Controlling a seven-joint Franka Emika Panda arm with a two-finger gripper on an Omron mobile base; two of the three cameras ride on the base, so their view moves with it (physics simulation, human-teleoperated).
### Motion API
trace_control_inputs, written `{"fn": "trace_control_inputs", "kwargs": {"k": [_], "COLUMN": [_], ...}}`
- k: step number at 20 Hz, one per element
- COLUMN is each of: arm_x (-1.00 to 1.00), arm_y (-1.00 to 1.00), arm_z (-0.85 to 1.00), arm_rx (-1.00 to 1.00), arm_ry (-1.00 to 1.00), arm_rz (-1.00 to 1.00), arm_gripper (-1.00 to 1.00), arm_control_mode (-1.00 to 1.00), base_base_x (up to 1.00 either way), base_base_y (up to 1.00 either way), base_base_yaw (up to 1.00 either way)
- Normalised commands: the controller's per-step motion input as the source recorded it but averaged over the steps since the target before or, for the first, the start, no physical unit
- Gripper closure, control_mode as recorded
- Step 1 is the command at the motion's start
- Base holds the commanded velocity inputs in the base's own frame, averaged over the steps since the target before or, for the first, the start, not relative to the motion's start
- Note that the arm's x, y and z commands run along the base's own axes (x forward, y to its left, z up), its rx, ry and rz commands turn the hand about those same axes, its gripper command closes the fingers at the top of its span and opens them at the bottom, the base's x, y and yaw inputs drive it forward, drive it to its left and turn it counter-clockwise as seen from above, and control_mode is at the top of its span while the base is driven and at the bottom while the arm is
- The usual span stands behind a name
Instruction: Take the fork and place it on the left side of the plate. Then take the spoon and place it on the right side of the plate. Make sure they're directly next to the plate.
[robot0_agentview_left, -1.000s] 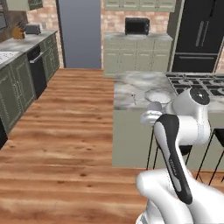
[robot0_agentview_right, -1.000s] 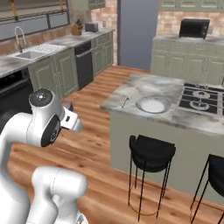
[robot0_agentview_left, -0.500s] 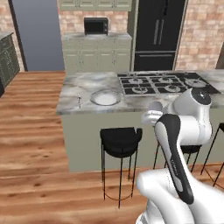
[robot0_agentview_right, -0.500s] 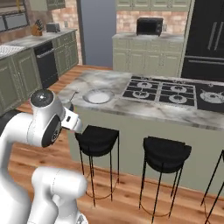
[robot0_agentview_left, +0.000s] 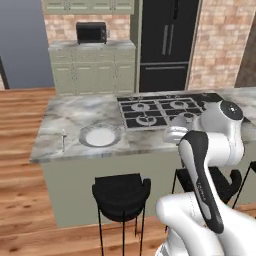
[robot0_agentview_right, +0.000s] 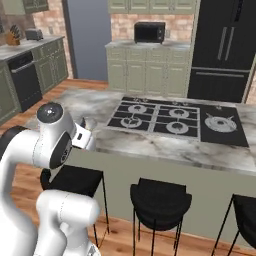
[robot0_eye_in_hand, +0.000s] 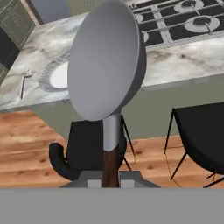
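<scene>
My gripper (robot0_eye_in_hand: 111, 177) is shut on the spoon (robot0_eye_in_hand: 107, 61), whose dark reddish-brown handle runs up to a large silver bowl close to the hand camera. In the left base view the gripper (robot0_agentview_left: 176, 131) hangs at the near edge of the marble island, right of the plate (robot0_agentview_left: 85, 136). The plate, with a grey rim and a white centre, lies flat on the counter and its rim (robot0_eye_in_hand: 46, 74) shows behind the spoon's bowl. Close beside the plate's left side lies the thin silver fork (robot0_agentview_left: 63, 139), also seen as the fork (robot0_eye_in_hand: 23, 81) near the counter's corner.
A black gas cooktop (robot0_agentview_left: 165, 107) fills the island's middle, with a large burner at its right end. Black stools (robot0_agentview_left: 121, 191) (robot0_agentview_right: 160, 198) stand against the island's near side. Behind are a black fridge (robot0_agentview_left: 167, 45), green cabinets and a microwave (robot0_agentview_left: 91, 32).
The whole picture has shifted: the base has driven and turned, so the island now lies straight ahead and closer. The gripper stays shut on the spoon.
</scene>
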Motion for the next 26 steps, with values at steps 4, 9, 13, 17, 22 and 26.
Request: {"fn": "trace_control_inputs", "kwargs": {"k": [4,9,13,17,22,26], "arm_x": [0.00,0.80,1.00,1.00,0.81,0.59], "arm_y": [0.00,-0.27,-0.17,0.08,0.27,0.34], "arm_z": [0.00,-0.05,-0.10,-0.22,-0.32,-0.50], "arm_rx": [0.00,0.02,0.02,0.00,0.00,-0.01], "arm_ry": [0.00,0.20,0.33,0.27,0.17,0.12], "arm_rz": [0.00,0.00,0.00,0.00,-0.01,0.00], "arm_gripper": [1.00,1.00,1.00,1.00,1.00,1.00], "arm_control_mode": [1.00,-1.00,-1.00,-1.00,-1.00,-1.00], "base_base_x": [0.99,0.20,0.00,0.00,0.00,0.00], "base_base_y": [-0.24,-0.05,0.00,0.00,0.00,0.00], "base_base_yaw": [-0.04,0.00,0.00,0.00,0.00,0.00]}}
